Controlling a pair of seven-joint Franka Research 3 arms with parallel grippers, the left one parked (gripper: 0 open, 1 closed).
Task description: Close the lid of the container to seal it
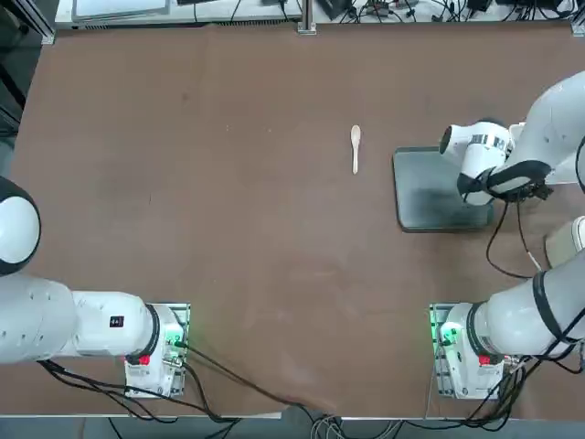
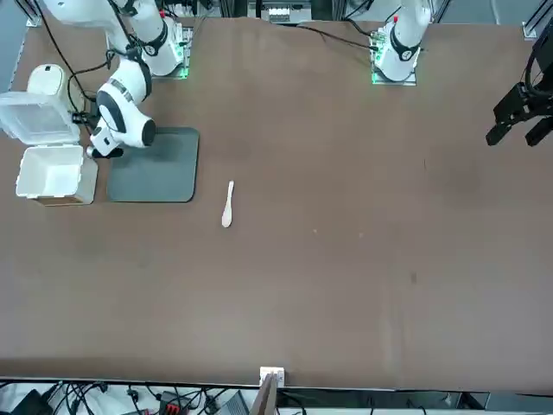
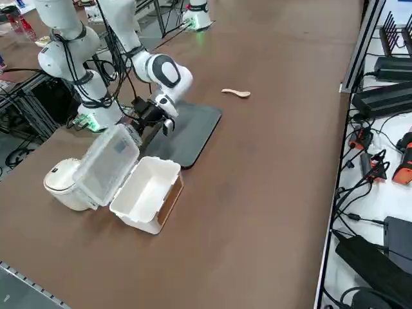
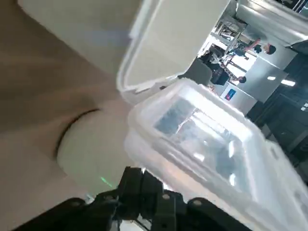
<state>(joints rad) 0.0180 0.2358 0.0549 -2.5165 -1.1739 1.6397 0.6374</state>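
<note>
Your right gripper (image 4: 140, 174) has its two fingers together with nothing between them; they are just beside the translucent white plastic rectangular lid (image 4: 207, 139), and you cannot tell whether they touch it. The small translucent white plastic rectangular container (image 3: 147, 193) sits at the robot's right side of the table, next to the dark grey rectangular tray (image 3: 185, 135), with its lid swung open.

From the front and right side views you can see the container's open mouth and the lid raised along one long edge; from the top view, the right arm (image 1: 539, 137) hides most of both. The right wrist view shows the closed fingers up close, and people in the room beyond. The top view gives you the whole white spoon (image 1: 356, 149), out on the brown table (image 1: 247, 229).

The container's mouth faces up, and its long axis runs left to right across the table. The lid tilts back toward the arms' bases, by the round whitish cup (image 3: 66, 183).
</note>
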